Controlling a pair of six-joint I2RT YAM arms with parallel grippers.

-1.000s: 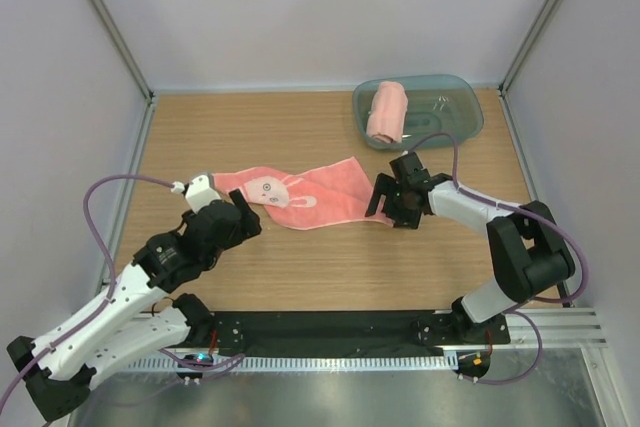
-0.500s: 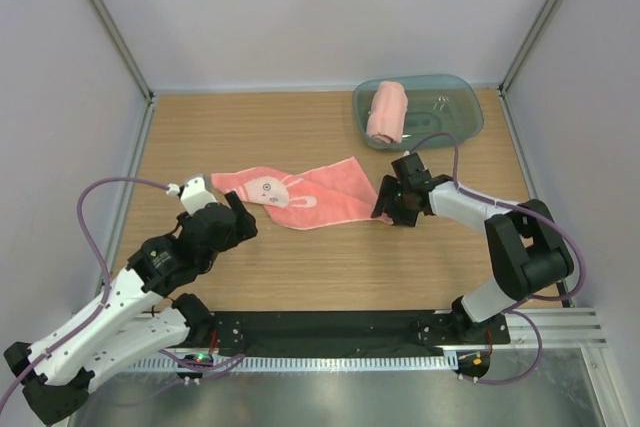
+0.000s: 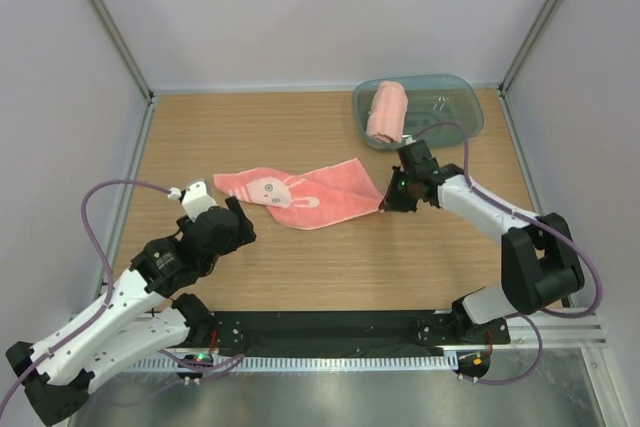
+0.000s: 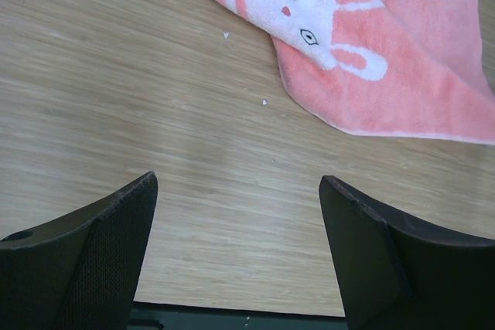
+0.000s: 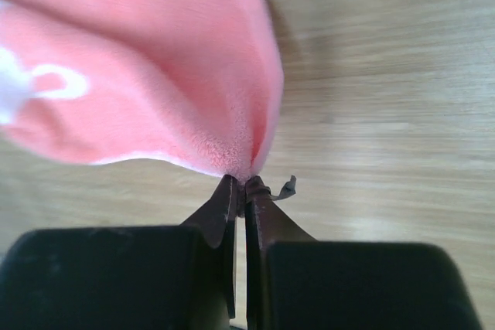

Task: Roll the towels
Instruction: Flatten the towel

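1. Since a second earlier, the right gripper [image 5: 240, 185] had closed on and slightly lifted the right corner of the flat towel [image 3: 310, 192].
2. Two towels were present: the flat towel spread on the table [image 3: 300, 277], and a rolled towel [image 3: 387, 112] inside the single tub [image 3: 455, 112].
3. Its fingers were clenched on that corner's pink edge.
4. The left gripper [image 4: 236, 191] hung with jaws wide, holding nothing, the flat towel lying just beyond its fingertips.
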